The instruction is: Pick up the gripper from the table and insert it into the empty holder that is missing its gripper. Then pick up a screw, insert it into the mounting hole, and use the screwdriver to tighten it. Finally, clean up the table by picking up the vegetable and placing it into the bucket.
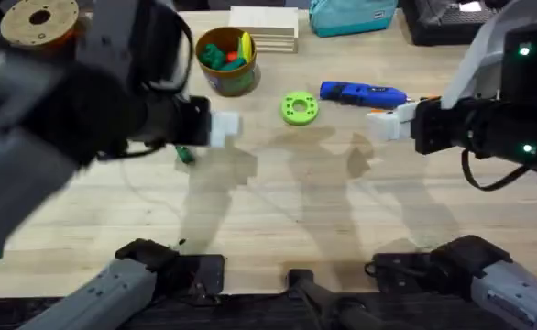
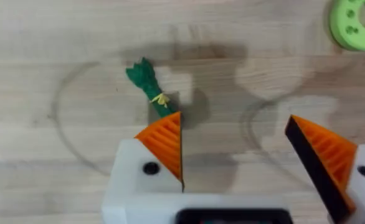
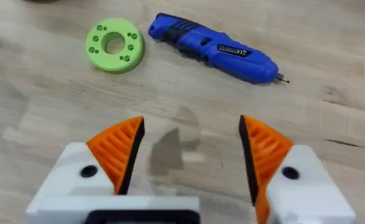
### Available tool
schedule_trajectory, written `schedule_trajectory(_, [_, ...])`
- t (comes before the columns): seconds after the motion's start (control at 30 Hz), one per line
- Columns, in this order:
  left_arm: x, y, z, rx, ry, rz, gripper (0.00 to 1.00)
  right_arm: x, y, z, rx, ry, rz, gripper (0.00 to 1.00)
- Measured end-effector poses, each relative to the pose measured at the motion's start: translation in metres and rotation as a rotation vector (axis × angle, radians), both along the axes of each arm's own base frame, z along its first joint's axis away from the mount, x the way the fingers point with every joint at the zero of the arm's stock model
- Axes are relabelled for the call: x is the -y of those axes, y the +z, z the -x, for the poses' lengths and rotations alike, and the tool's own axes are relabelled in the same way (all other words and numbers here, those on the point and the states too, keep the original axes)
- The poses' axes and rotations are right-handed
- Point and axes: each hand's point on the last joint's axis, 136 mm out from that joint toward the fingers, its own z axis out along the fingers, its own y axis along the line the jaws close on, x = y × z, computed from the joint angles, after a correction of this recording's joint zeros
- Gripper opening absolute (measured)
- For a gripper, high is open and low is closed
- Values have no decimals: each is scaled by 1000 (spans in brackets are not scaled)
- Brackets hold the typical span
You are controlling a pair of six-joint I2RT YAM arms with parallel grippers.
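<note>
The vegetable (image 2: pixel 150 87), dark green and leafy with a yellow tie, lies on the wooden table (image 1: pixel 278 202); it is also visible as a small green shape from overhead (image 1: pixel 183 154). My left gripper (image 2: pixel 241 155) hangs open above it, and one orange finger (image 2: pixel 165 144) covers the vegetable's near end. The olive bucket (image 1: pixel 224 60) stands behind it with toy food inside. The blue screwdriver (image 3: pixel 213 48) lies on the table beyond my right gripper (image 3: pixel 190 152), which is open and holds nothing. The loose gripper, the holder and the screw are out of view.
A bright green ring disc (image 1: pixel 298 107) lies between the bucket and the screwdriver (image 1: pixel 362 93). At the back are stacked wooden boards (image 1: pixel 264 27), a teal bag (image 1: pixel 351 14) and a tape roll (image 1: pixel 39 23). The left arm looms large and dark at the left.
</note>
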Motion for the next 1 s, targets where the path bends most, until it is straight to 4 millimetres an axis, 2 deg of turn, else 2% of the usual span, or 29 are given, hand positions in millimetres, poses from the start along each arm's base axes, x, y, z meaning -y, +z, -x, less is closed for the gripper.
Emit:
schedule_trajectory(0.1, [-14,-11,-7,-96,98,68,987,0,-2,2,-13,-3,-2,896])
schedule_trajectory(0.23, [-32,-30,-5,-213,213,156,987,1,-3,4,-22,-6,-2,895])
schedule_trajectory(0.43, [-56,-47,-16,-257,407,194,987,1,-3,4,-22,-7,-3,897])
schedule_trajectory(0.6, [-60,-67,-22,-318,506,211,987,1,-3,4,-22,-8,-4,895])
schedule_trajectory(0.7, [-68,-100,-37,-364,576,181,987,1,-4,4,-23,-8,-3,896])
schedule_trajectory(0.83, [-71,-113,-47,-360,597,170,988,1,-4,4,-23,-7,-3,897])
schedule_trajectory(1.0, [-73,-128,-41,-419,617,142,899,1,-4,4,-24,-8,-3,896])
